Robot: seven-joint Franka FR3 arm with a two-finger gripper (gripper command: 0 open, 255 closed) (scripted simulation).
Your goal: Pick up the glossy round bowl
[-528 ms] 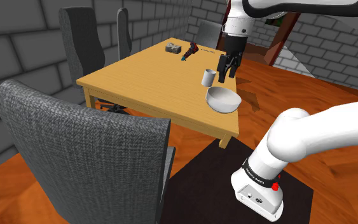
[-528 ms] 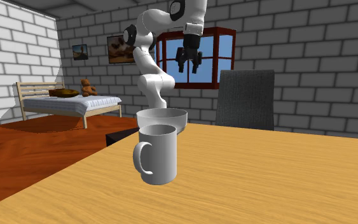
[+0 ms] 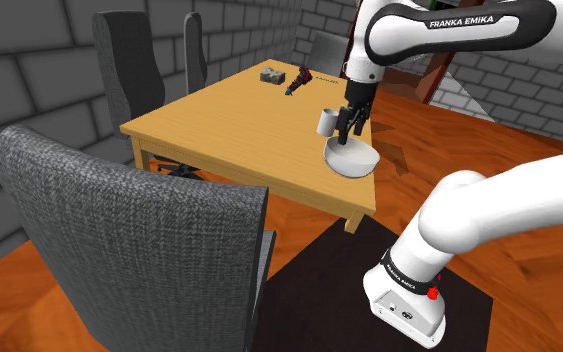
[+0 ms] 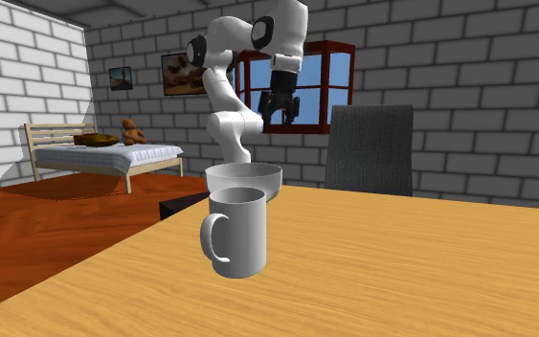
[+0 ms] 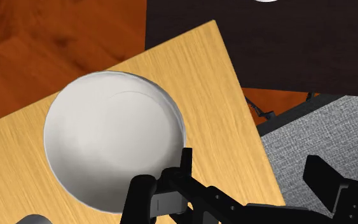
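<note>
Nearest us in the shoulder view stands a grey chair (image 3: 129, 240), and beside it the arm's dark stand (image 3: 314, 270). Past them the table (image 3: 219, 130) carries the white bowl (image 3: 352, 158) at the corner closest to the stand, upright and mouth up, an easy reach for the arm. The gripper (image 3: 350, 124) hovers well above the bowl, toward its left rim, its fingers (image 5: 140, 194) spread apart and holding nothing.

We take that offset as deliberate: we judge the bowl too wide to sit between the fingers, so one must go inside the wall and one outside. In the wrist view one finger seems to lie over the rim, though we cannot tell how far above it the tip stands.

Just beyond the bowl stands a white mug (image 3: 325, 122) — near enough that a careless descent could nudge it. Farthest off, at the table's far end, lies a small grey block (image 3: 268, 75).
</note>
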